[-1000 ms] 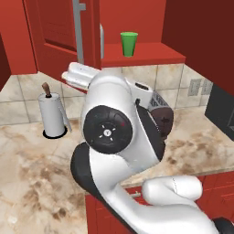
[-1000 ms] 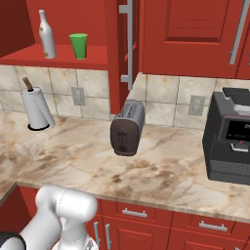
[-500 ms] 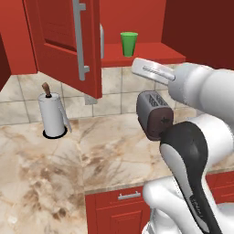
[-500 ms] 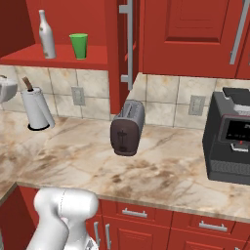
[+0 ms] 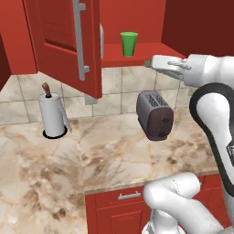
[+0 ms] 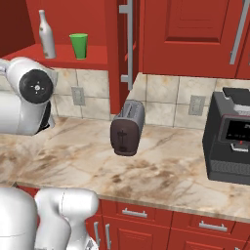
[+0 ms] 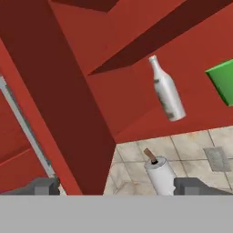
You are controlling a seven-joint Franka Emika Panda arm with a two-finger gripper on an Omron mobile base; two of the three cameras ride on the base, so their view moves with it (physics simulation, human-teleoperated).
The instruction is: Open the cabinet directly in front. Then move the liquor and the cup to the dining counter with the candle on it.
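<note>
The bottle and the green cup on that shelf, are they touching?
Apart. The right base view shows bare red shelf between the liquor and the cup; the hand view shows the same gap.

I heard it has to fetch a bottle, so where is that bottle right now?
The liquor stands upright on the shelf of the open cabinet, just left of the green cup in the right base view, above the paper-towel roll.

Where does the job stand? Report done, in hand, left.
Done: cabinet door stands open. In hand: nothing; the open gripper faces the liquor. Left: liquor and cup both sit on the cabinet shelf, not yet moved.
</note>
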